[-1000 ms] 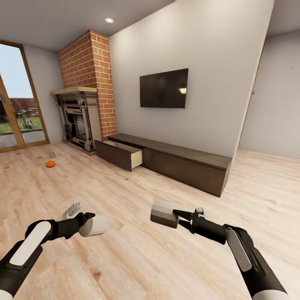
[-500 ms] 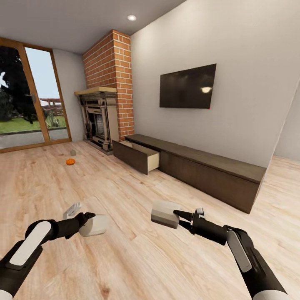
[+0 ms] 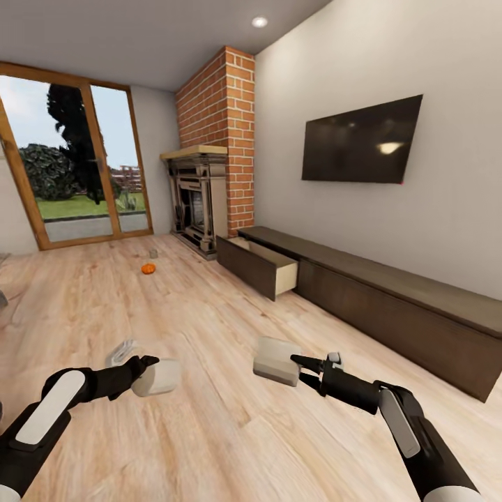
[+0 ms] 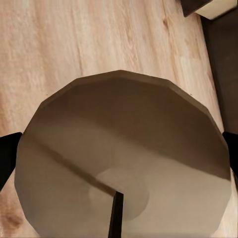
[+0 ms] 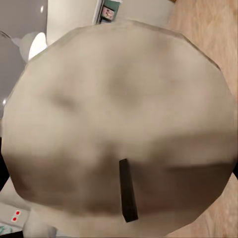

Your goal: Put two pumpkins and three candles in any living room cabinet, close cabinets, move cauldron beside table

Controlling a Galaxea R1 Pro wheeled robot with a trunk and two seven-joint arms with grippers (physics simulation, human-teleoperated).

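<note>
Pale wood floor [image 3: 209,418] runs to a glass door [image 3: 77,174] far left and a brick fireplace [image 3: 209,188]. Along the right wall, the long dark cabinet [image 3: 390,300] has one drawer [image 3: 261,265] pulled open. Left gripper [image 3: 150,369] grasps a cream candle [image 3: 159,376]; right gripper [image 3: 296,366] grasps another candle [image 3: 277,360]. A small orange pumpkin [image 3: 148,268] sits far left on the floor.
</note>
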